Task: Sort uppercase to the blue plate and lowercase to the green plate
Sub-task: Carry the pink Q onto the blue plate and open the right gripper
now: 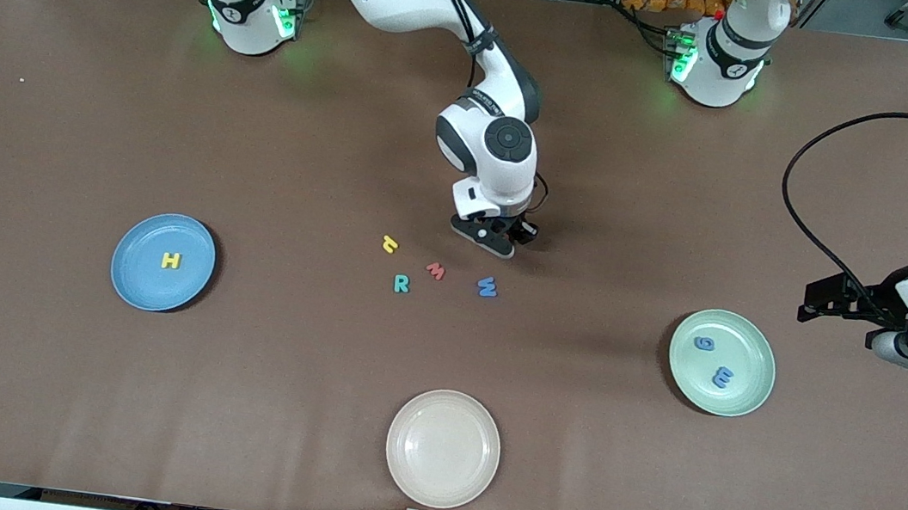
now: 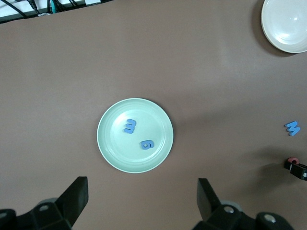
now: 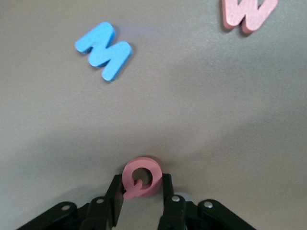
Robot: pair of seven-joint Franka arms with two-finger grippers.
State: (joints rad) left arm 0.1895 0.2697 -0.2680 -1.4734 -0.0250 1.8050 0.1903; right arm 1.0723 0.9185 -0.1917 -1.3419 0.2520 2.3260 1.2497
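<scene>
Partly hidden, the pink Q [image 3: 139,178] sits pinched in the right gripper [image 3: 141,197]; left gripper [image 2: 143,201] gapes, waiting.

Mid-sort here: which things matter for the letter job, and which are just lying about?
Job: blue plate with yellow H; green plate with blue g, blue m; yellow hooked letter; teal R; red W; blue W; pink Q, held by right gripper.
Lying about: cream plate.
</scene>
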